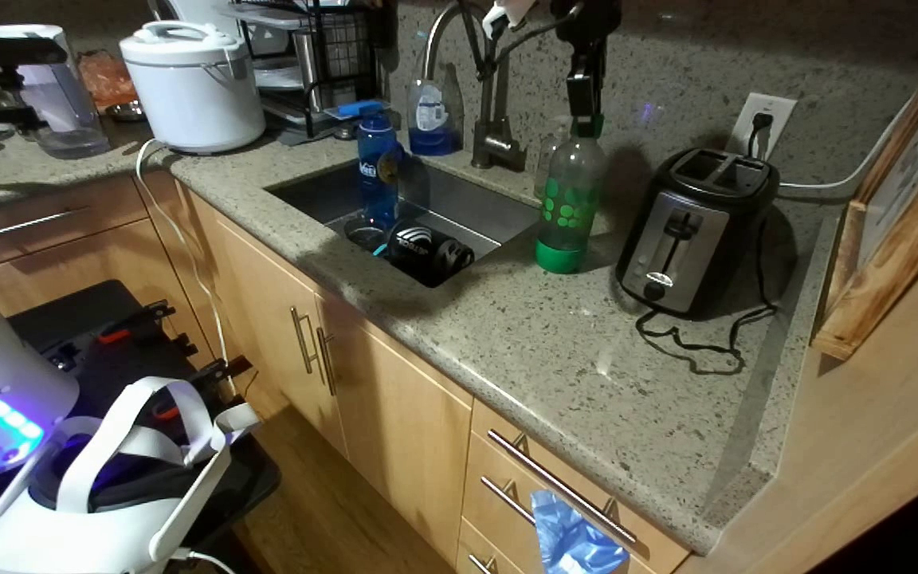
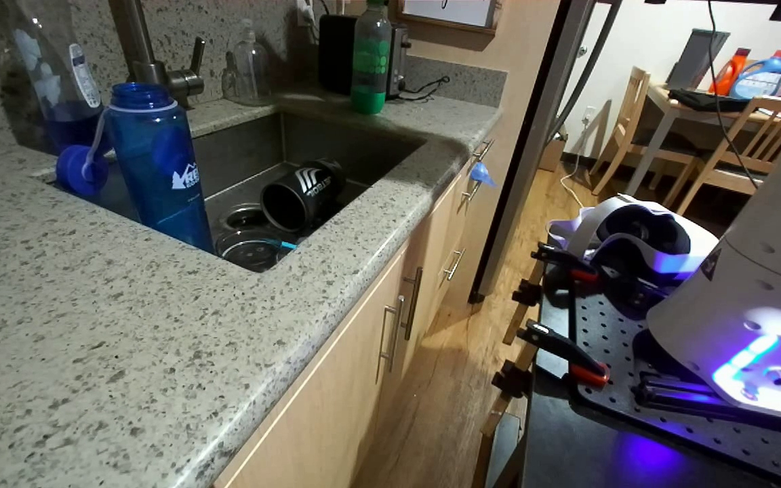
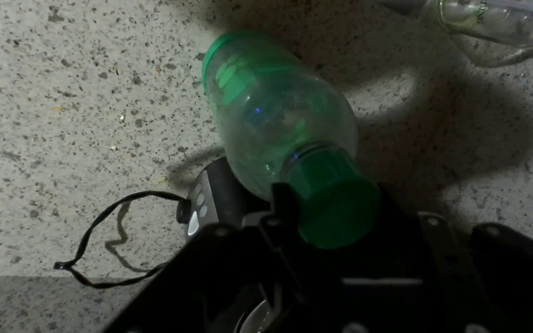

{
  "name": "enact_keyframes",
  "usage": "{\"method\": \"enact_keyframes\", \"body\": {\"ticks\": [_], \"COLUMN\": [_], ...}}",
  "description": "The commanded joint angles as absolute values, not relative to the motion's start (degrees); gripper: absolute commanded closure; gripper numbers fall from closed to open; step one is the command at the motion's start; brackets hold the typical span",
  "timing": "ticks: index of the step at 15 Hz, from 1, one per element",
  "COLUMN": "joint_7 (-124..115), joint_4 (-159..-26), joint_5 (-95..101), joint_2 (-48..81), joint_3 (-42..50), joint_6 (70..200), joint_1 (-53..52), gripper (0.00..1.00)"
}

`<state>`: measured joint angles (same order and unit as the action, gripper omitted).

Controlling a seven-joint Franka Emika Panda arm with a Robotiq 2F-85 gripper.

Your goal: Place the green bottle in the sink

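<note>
The green bottle (image 1: 569, 215) is clear plastic with a green base, green dots and a green cap. It stands upright on the counter between the sink (image 1: 463, 199) and the toaster. It also shows in an exterior view (image 2: 370, 64) and in the wrist view (image 3: 285, 111). My gripper (image 1: 585, 121) points down at the bottle's top. In the wrist view my gripper (image 3: 340, 208) has its left finger against the cap. The right finger is lost in dark, so I cannot tell if it touches. The sink (image 2: 241, 146) holds a blue bottle (image 2: 160, 163) and a black cup (image 2: 302, 193).
A black and silver toaster (image 1: 678, 231) with a cord stands close beside the bottle. A clear glass bottle (image 2: 249, 68) stands behind the sink. The faucet (image 1: 491, 143) and a soap bottle (image 1: 431, 119) stand along the wall. A wooden frame (image 1: 889, 191) is at the counter's side.
</note>
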<state>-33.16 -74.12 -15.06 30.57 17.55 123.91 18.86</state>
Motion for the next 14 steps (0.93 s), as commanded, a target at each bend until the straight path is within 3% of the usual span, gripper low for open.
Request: {"method": "enact_keyframes", "body": {"ticks": [1, 14], "joint_7": [-33.2, -26.5], "joint_4": [-73.9, -83.0], "joint_5": [-15.7, -16.3], "joint_2": [29.7, 16.3], "joint_3": [17.3, 16.3], "joint_6": [122.8, 125.1], "joint_1": [19.0, 16.1], "gripper": [0.75, 0.75]}}
